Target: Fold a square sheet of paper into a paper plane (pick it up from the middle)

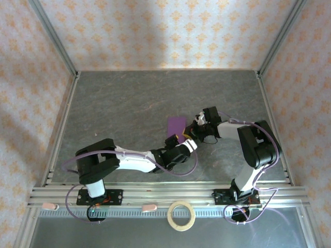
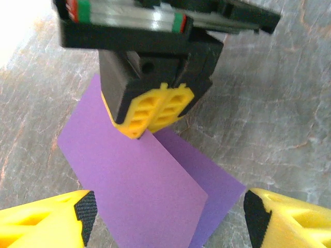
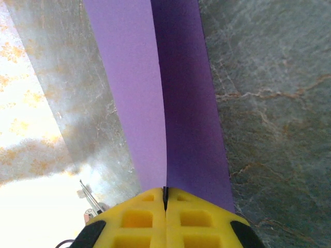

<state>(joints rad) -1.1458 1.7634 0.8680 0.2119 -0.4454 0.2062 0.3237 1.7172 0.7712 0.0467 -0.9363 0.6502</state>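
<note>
One half of the paper (image 1: 177, 125) stands lifted, so I judge the first fold is in hand; next that half must be laid over edge to edge and creased. The paper lies near mid-table (image 1: 114, 103); the right gripper (image 3: 165, 200), reaching from its 3 o'clock, is clamped on its edge; the left gripper (image 2: 169, 212) hovers low at 6 o'clock — fingers apart.

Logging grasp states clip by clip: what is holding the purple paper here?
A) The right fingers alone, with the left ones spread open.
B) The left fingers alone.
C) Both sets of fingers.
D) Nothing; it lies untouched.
A: the right wrist view shows the right gripper with its yellow fingers shut on an edge of the purple paper, while the left gripper stands wide open in the left wrist view.
</note>
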